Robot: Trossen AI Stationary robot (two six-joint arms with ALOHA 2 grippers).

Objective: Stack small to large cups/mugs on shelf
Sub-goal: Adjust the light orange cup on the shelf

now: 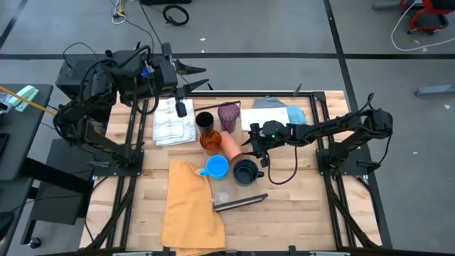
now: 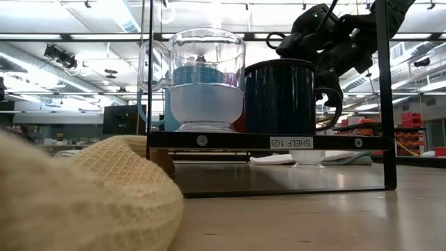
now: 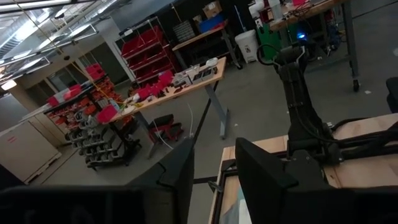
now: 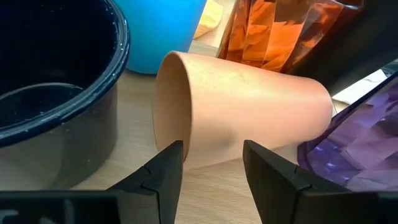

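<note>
2 dark jointed arms trail black cables; the right arm [image 1: 334, 128] shows a small green light.

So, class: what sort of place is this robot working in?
Probably a robotics lab or workshop: red storage bins on racks, a cluttered workbench, loose cables on the floor.

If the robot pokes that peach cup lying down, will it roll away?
Probably a bit. The peach cup lies on its side, so its round wall may roll. It tapers, so it would likely curve rather than go straight. The orange tumbler and purple tumbler sit close, so they would likely stop it. The right gripper is open at its rim.
</note>
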